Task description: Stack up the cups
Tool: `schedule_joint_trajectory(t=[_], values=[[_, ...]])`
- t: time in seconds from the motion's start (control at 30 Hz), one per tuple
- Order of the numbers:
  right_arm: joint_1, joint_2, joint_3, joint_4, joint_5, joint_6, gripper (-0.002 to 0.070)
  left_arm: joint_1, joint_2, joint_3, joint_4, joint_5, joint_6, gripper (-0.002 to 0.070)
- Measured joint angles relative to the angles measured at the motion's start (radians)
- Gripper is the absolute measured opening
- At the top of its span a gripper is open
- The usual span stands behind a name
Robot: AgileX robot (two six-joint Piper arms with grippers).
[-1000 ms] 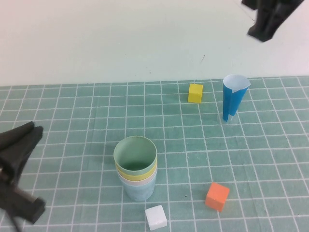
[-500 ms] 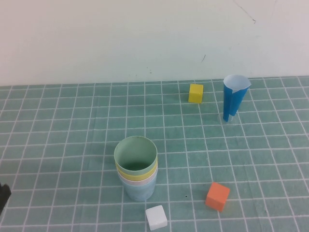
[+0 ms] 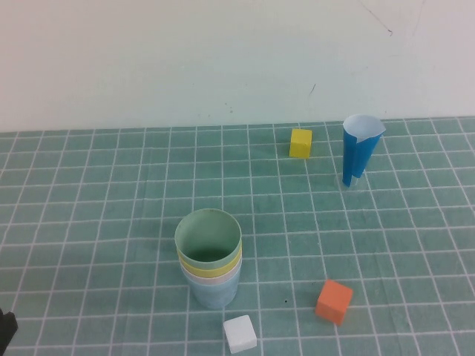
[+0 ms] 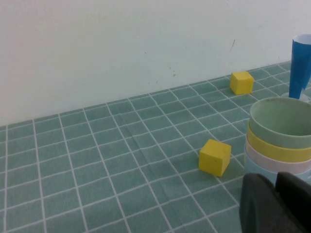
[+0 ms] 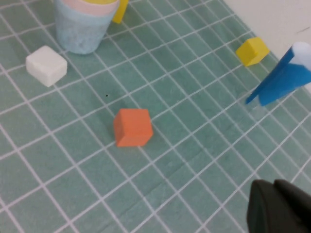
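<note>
The cups (image 3: 209, 268) stand nested in one stack on the green grid mat: green (image 3: 208, 236) innermost on top, then yellow, pink and light blue (image 3: 213, 294) at the bottom. The left wrist view shows the stack (image 4: 282, 145) close beyond my left gripper (image 4: 276, 180), which is shut and empty; only a dark corner of that gripper (image 3: 4, 326) shows at the high view's lower left edge. My right gripper (image 5: 275, 187) is shut and empty, hovering over bare mat away from the stack (image 5: 83, 24), and is out of the high view.
A tall blue cone cup (image 3: 359, 150) and a yellow cube (image 3: 300, 142) stand near the back wall. An orange cube (image 3: 334, 300) and a white cube (image 3: 240, 333) lie near the stack's front. Another yellow cube (image 4: 215, 157) sits beside the stack.
The left arm has drawn back off the lower left of the high view, and the right arm has left its top right corner. The cup stack has not moved.
</note>
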Motion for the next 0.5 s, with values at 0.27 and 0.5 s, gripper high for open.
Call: schedule_joint_trajectory(t=[0.27,0.5], values=[[0.000,-0.060,0.165,0.003,-0.031,0.013,0.0000,0.000,0.000,0.000,0.000,0.000,-0.002,0.0038],[0.000,-0.060,0.215,0.006,-0.029,0.014,0.0000,0.000,0.000,0.000,0.000,0.000,-0.002,0.0038]])
